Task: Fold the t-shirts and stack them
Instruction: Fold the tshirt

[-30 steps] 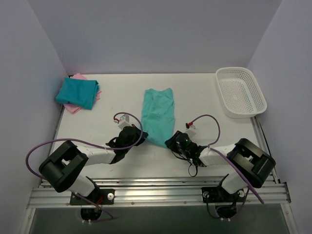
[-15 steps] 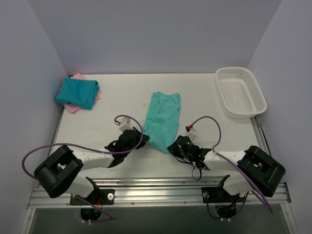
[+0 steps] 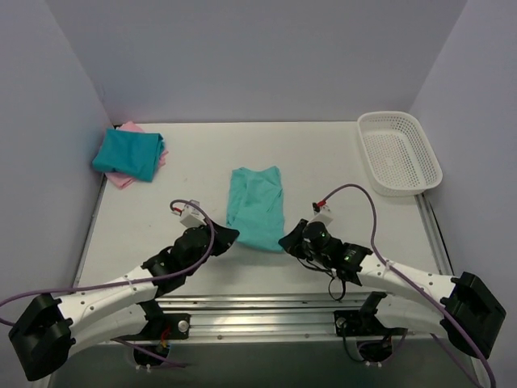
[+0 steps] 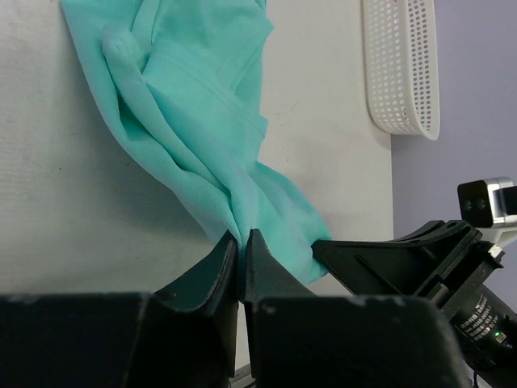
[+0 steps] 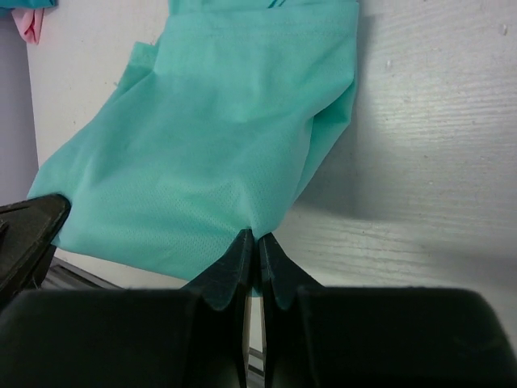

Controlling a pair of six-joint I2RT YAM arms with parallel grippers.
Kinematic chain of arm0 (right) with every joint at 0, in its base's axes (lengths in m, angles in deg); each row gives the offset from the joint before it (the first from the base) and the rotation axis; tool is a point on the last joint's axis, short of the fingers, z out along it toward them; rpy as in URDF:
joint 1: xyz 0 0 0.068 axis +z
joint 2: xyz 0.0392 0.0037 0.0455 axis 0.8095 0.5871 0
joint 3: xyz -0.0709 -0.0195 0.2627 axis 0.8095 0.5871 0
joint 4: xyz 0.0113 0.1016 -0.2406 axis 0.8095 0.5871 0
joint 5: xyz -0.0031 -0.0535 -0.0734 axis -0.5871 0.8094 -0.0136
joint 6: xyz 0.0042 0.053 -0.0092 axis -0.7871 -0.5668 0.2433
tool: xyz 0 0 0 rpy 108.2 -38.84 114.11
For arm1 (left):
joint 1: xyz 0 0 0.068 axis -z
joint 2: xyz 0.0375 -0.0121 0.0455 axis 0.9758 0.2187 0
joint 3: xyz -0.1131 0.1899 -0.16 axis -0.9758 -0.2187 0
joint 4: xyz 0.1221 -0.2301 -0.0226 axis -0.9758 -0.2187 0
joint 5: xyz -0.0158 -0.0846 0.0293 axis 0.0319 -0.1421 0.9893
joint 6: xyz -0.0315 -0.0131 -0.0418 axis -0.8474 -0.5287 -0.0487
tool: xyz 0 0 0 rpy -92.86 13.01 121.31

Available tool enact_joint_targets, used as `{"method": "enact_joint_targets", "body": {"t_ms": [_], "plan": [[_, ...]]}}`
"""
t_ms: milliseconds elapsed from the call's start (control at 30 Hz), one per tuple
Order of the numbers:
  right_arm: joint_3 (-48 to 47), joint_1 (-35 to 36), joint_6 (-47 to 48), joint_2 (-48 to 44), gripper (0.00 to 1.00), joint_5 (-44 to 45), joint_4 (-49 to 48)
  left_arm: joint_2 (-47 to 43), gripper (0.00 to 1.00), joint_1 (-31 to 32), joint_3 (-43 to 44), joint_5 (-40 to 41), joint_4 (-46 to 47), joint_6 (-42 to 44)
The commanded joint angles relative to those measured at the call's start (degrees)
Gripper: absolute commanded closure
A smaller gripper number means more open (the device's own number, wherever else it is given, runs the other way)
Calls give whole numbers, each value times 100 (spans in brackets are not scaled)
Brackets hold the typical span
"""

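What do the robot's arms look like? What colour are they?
Both arms are white tubes with chunky black joints. The left arm and right arm each trail a looping purple cable. A little white camera box sits on each wrist. The left gripper and right gripper have two black fingers tapering to thin wedge tips.

A white table [image 3: 339, 162] with a faint painted grain spreads out ahead of the jaws of the left gripper [image 3: 229, 235] and the right gripper [image 3: 284, 240]. Far beyond them a plain pale lilac back wall [image 3: 258, 56] rises from its far edge. A left wall [image 3: 40, 129] and a right wall [image 3: 481, 97] of the same tint stand well out to either side. A white mesh basket [image 3: 400, 152] sits ahead and right of the right jaws, near the table's far right corner. Behind the jaws runs a slotted aluminium rail [image 3: 258, 323], with dark floor [image 3: 258, 368] below. The light is soft and even.
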Motion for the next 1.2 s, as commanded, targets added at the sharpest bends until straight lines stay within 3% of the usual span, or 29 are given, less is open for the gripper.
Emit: {"method": "enact_joint_targets", "body": {"t_ms": [0, 333, 700, 1000, 1167], "plan": [[-439, 21, 268, 170, 100, 255, 488, -100, 98, -5, 401, 321, -474, 162], [-1924, -577, 1103, 1172, 100, 150, 725, 901, 98, -259, 1016, 120, 8, 373], [-3761, -1192, 1894, 2368, 100, 133, 1261, 1824, 98, -1384, 2439, -689, 132, 909], [-4991, -1525, 2052, 3545, 100, -200, 1350, 2492, 98, -2087, 2810, -1321, 518, 857], [-5895, -1772, 2053, 4449, 100, -482, 1534, 3361, 98, -2649, 3257, -1857, 817, 751]]}}
